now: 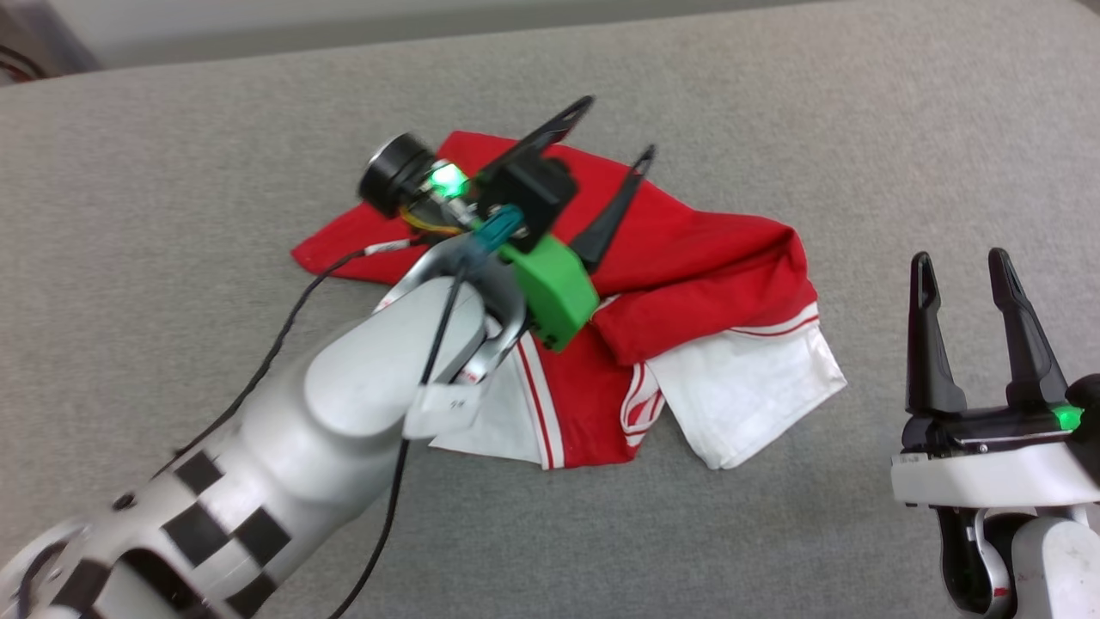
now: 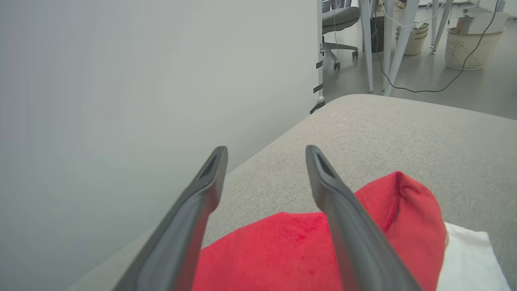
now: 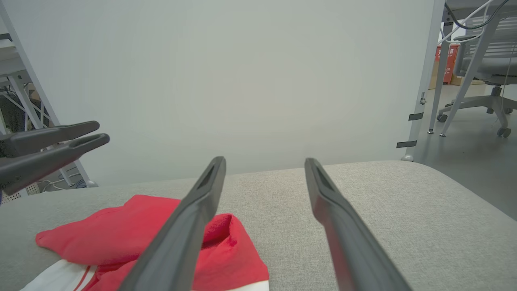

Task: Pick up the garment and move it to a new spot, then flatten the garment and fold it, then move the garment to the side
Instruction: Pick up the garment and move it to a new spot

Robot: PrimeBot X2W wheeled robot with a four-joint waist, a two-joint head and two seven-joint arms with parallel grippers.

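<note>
**Ana:** Where is the shirt?

**Ben:** The red jersey-style T-shirt with white short sleeves (image 1: 687, 258) lies bunched on the grey fabric-covered surface (image 1: 258, 112). Its red body is heaped in folds on the far side. A white sleeve with red-and-white striped trim lies flat at the near right corner of the T-shirt.

**Ana:** And the left gripper?

**Ben:** The left gripper (image 1: 619, 127) hangs over the far middle part of the T-shirt. Its two long dark fingers are spread wide with nothing between them. In the left wrist view (image 2: 266, 150) the red cloth (image 2: 282, 250) lies under the fingers and the tips reach past the T-shirt's far edge. From the right wrist view the same gripper (image 3: 100, 131) is up in the air, clear of the cloth (image 3: 113, 234).

**Ana:** What sits behind those fingers?

**Ben:** A bright green plastic block (image 1: 554, 288) is fixed at the wrist, above the T-shirt's middle. A thin black cable (image 1: 292, 314) trails from there off the T-shirt's left side.

**Ana:** The right gripper?

**Ben:** The right gripper (image 1: 959, 256) stands well to the right of the T-shirt, over bare grey fabric. Its fingers point away from the robot and are parted, holding nothing. In its own wrist view (image 3: 264, 161) the T-shirt lies to the left of and beneath the left finger.

**Ana:** Anything beyond the T-shirt?

**Ben:** A plain white wall panel (image 3: 242, 81) stands behind it, and a grey office chair (image 3: 484, 68) is off to the right of that
</note>
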